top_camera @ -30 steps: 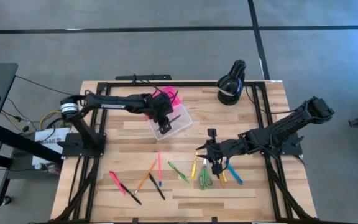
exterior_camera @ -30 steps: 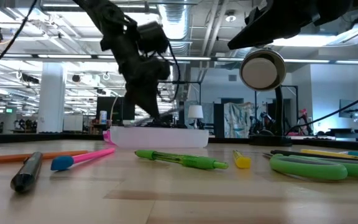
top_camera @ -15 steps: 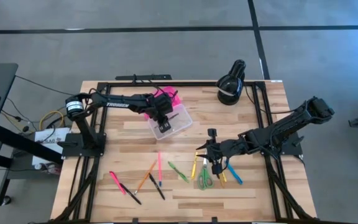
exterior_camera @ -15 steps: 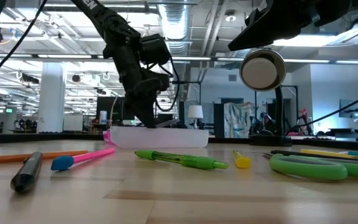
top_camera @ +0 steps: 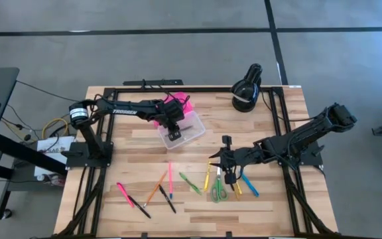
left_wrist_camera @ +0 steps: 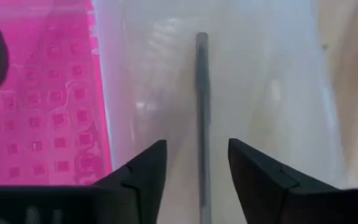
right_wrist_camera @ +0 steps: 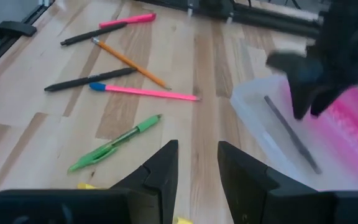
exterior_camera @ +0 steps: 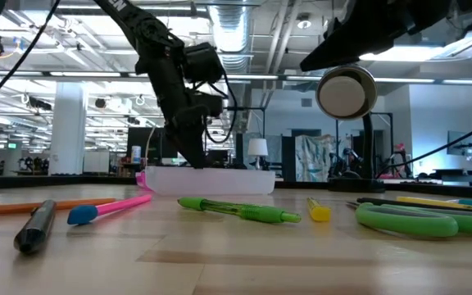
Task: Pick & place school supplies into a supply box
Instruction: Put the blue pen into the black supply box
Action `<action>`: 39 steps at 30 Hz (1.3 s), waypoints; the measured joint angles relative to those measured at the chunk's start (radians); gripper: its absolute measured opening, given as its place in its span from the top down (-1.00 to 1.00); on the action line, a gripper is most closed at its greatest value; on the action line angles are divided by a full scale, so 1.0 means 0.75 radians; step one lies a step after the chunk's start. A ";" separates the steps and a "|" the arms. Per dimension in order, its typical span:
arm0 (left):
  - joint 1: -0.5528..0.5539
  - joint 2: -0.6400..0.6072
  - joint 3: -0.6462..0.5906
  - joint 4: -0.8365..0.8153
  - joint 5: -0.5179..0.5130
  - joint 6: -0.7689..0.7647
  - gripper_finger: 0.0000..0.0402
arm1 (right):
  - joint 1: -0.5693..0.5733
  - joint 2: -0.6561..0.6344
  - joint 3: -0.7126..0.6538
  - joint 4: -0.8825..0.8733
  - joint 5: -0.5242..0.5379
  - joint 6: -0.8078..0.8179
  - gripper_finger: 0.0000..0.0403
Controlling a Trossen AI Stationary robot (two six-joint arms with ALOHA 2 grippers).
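Observation:
The supply box (top_camera: pixel 186 133) has a clear base and a pink lid (top_camera: pixel 179 103) folded open; it stands on the table's far left part. A grey pen (left_wrist_camera: pixel 202 106) lies flat in the base. My left gripper (left_wrist_camera: pixel 197 149) hangs open just above that pen, fingers on either side, touching nothing. Loose school supplies lie along the near part: pink pens (top_camera: pixel 170 176), an orange pencil (top_camera: pixel 155 189), a green pen (top_camera: pixel 190 182) and green scissors (top_camera: pixel 219 191). My right gripper (top_camera: pixel 228 174) hovers open above the scissors and a yellow pen (top_camera: pixel 207 178).
A black round lamp (top_camera: pixel 246 93) stands at the far right corner. A black metal frame (top_camera: pixel 144 88) runs along the table's edges. Bare wood lies between the box and the row of pens. Blue and yellow pens (top_camera: pixel 249 186) lie right of the scissors.
My left gripper has sunk a little into the box and shifted slightly toward the table's left edge. It has let go of the grey pen, which now lies flat in the clear base.

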 joint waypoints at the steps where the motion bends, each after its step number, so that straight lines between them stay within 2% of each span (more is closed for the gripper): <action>1: -0.005 -0.018 0.000 0.003 0.010 0.011 0.14 | -0.005 0.000 0.001 -0.019 0.000 0.026 0.46; 4: -0.042 -0.100 0.000 0.003 0.026 0.049 0.12 | -0.007 0.000 0.001 -0.119 0.014 0.126 0.46; 10: -0.199 -0.327 0.001 -0.021 0.013 0.109 0.11 | 0.033 0.000 0.001 -0.349 0.135 0.409 0.46; 16: -0.440 -0.509 -0.062 -0.013 -0.173 0.090 0.11 | 0.150 0.000 0.001 -0.446 0.140 0.613 0.46; 20: -0.595 -0.590 -0.134 0.008 -0.322 -0.004 0.11 | 0.244 0.000 0.001 -0.509 0.139 0.791 0.46; 29: -0.885 -0.622 -0.305 0.130 -0.636 -0.200 0.11 | 0.432 0.000 0.001 -0.719 0.136 1.381 0.46; 33: -0.982 -0.621 -0.373 0.282 -0.720 -0.221 0.11 | 0.496 0.000 0.001 -0.806 0.135 1.632 0.46; 39: -1.080 -0.621 -0.430 0.378 -0.807 -0.221 0.11 | 0.552 0.000 0.001 -0.911 0.134 1.911 0.46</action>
